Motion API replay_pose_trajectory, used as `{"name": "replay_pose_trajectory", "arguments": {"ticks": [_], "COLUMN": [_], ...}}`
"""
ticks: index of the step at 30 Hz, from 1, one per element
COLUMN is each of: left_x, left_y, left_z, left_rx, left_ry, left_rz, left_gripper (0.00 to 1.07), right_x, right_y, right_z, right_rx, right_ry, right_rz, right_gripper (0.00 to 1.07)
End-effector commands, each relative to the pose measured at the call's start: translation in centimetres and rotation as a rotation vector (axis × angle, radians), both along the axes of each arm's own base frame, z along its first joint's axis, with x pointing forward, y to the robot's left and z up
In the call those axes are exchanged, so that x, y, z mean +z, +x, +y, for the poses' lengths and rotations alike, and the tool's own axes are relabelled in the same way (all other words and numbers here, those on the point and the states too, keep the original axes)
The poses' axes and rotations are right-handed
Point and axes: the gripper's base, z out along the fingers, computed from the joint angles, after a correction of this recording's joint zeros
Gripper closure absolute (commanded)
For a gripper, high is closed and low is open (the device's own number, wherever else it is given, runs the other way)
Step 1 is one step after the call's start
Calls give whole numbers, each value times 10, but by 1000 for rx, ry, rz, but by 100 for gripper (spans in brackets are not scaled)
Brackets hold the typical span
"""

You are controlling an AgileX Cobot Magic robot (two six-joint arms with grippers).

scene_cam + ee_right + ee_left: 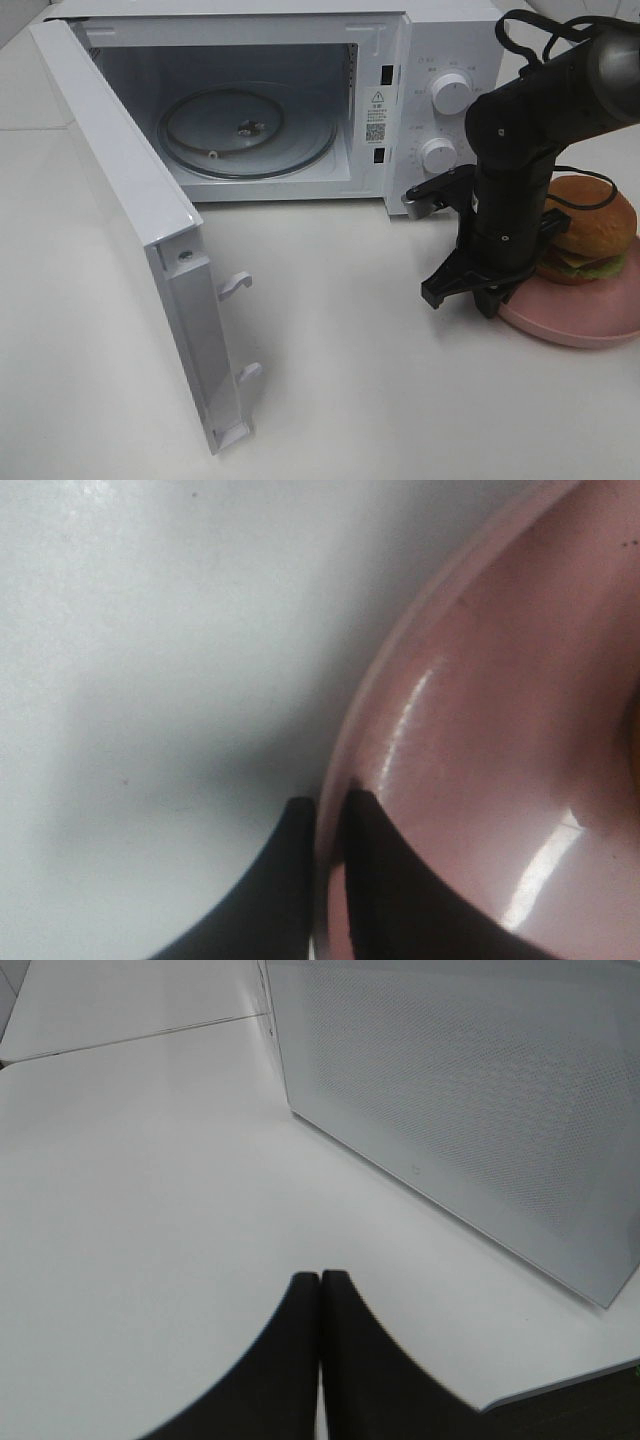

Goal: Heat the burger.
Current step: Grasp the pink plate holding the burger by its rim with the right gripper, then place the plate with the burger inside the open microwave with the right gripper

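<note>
The burger (588,228), with a golden-brown bun, lettuce and cheese, sits on a pink plate (580,322) at the right of the table. My right gripper (503,298) points down at the plate's left rim. In the right wrist view its two dark fingers (380,880) stand one on each side of the pink plate's (480,730) rim, with the right gripper (330,805) shut on it. My left gripper (320,1278) is shut with nothing in it, low over the white table. It does not show in the high view.
A white microwave (440,40) stands at the back with its door (130,220) swung wide open to the left and a glass turntable (245,130) inside. The door's perforated outer face (460,1090) stands close to the left gripper. Two knobs (450,95) are beside the right arm.
</note>
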Motion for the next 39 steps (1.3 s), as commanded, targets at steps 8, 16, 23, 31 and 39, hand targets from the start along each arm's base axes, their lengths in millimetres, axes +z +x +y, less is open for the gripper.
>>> {"name": "replay_pose_trajectory", "arguments": {"ticks": [8, 16, 23, 31, 39], "left_x": [0, 0, 0, 0, 0], "left_y": [-3, -3, -3, -3, -3], "left_z": [0, 0, 0, 0, 0], "left_rx": [-3, -3, -3, -3, -3], "left_ry": [-4, -4, -4, -4, -4], "left_rz": [-28, -28, -28, -28, -28], "left_gripper": [106, 106, 106, 106, 106], "right_x": [7, 17, 22, 24, 33], "right_y": [-6, -32, -63, -94, -122], "right_z": [0, -13, -15, -7, 2], "right_rx": [1, 86, 209, 366, 627], "right_ry": [15, 12, -84, -75, -32], "right_rz": [17, -20, -76, -145, -218], "right_gripper": [107, 107, 107, 107, 107]}}
